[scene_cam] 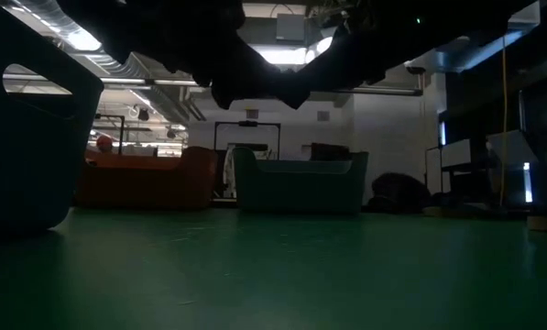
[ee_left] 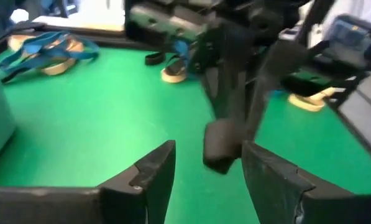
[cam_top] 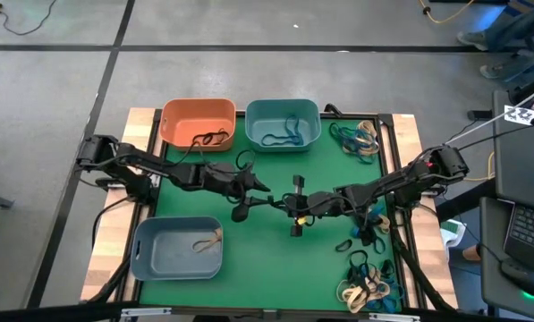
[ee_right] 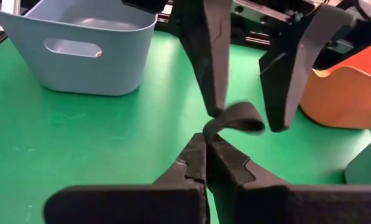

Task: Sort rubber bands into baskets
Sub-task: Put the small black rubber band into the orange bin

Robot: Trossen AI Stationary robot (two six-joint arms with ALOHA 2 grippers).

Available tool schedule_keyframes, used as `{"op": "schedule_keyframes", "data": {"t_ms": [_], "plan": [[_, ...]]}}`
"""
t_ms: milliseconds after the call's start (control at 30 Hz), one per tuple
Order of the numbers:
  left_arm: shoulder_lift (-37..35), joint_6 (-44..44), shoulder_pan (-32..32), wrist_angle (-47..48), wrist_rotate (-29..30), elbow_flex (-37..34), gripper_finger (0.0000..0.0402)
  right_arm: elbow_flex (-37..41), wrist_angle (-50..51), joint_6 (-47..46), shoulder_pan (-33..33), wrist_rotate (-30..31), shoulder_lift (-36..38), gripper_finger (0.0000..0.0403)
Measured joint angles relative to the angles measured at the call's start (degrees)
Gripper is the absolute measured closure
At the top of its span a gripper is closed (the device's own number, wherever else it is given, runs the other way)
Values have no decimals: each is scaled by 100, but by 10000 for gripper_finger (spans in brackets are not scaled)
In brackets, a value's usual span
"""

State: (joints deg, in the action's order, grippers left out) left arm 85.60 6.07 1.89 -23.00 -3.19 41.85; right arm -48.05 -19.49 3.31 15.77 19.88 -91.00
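Both hands meet mid-mat (cam_top: pixel 249 246), baskets lining its edges.

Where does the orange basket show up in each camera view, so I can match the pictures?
High view: orange basket at the mat's upper left, beside the teal basket.
Low view: it stands far back, left of the teal basket.
Left wrist view: not in it.
Right wrist view: at the right edge, behind a dark finger.
Shared landmark: the green mat.
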Motion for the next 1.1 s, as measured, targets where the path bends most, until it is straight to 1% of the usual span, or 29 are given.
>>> {"op": "schedule_keyframes", "data": {"t_ms": [100,200,400,500,567,667,767,900,1000,1100], "plan": [[0,-84,67,-137,-236,0,236,0,-7,0,0,0,0,393],[0,-171,96,-149,-258,0,262,0,-24,0,0,0,0,393],[0,-454,96,-154,-257,0,341,-2,-50,-50,-2,-1,0,393],[0,-775,96,-154,-257,0,384,-2,-50,-348,-2,6,2,393],[0,-912,96,-160,-257,0,394,-2,-50,-589,-4,127,2,393],[0,-930,96,-169,-233,0,386,-2,-49,-708,-3,198,2,384],[0,-949,96,-167,-119,0,386,-2,-52,-865,-4,155,2,350],[-103,-1045,96,-77,-3,0,396,-2,-59,-896,-2,153,2,282],[-343,-1068,112,213,183,0,393,-4,-40,-895,-4,153,2,238],[-672,-1071,113,663,497,0,387,-4,26,-887,-4,153,2,209]]}}
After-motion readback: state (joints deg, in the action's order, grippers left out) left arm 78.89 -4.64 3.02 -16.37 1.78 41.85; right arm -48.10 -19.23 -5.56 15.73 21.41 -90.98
